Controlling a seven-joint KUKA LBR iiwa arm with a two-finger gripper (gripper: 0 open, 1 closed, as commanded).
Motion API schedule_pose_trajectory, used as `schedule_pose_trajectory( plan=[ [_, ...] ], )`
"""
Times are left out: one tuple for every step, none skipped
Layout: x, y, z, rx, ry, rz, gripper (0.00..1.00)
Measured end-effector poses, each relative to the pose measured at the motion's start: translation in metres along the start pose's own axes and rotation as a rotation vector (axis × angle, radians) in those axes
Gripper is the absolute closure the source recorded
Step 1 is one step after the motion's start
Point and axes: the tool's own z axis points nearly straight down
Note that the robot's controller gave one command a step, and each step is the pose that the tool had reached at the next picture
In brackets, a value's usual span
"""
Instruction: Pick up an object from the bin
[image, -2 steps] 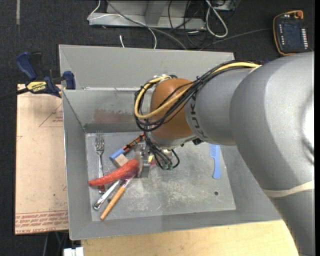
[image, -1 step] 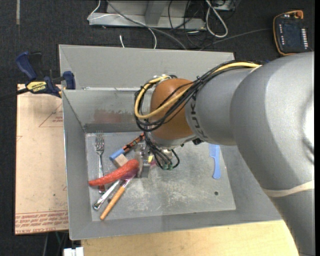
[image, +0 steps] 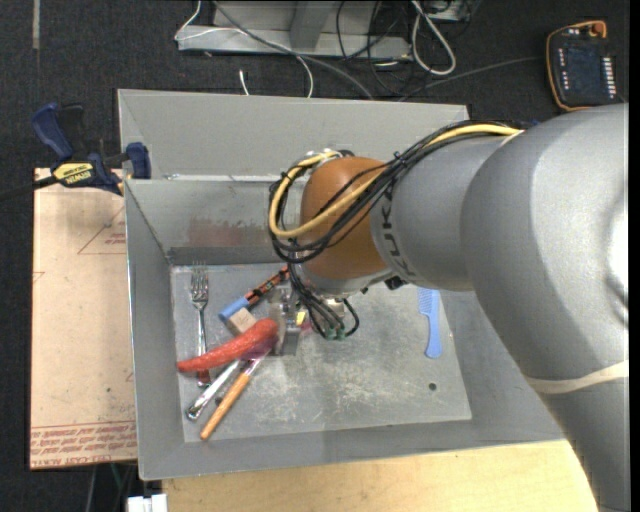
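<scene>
The gripper (image: 291, 326) hung low over the left-centre of the bin (image: 380, 395), with its tip at the right end of a long, curved red item (image: 228, 350), possibly a soft rubber or plastic pepper. That item lay on the bin floor towards the left wall, across a silver pen (image: 200, 403) and an orange stick (image: 222, 408). A fork (image: 200, 298) lay on its far side and a small tan-and-blue block (image: 238, 316) just beside it. A blue comb (image: 430, 322) lay well apart to the right.

Handling estimate: the red item was probably light, somewhat pliant and smooth-skinned, so it was likely to bend or slip if pinched at the thin left end. The thicker right portion offered the better hold, taken across its width.

Jaws: they were hidden beneath the wrist and its cables. Their opening could not be told, nor whether they touched or held the red item.
</scene>
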Motion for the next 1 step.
schedule_pose_trajectory(
  plan=[
    [0.0000,0.0000,0.0000,0.000,0.000,0.000,1.00]
  ],
)
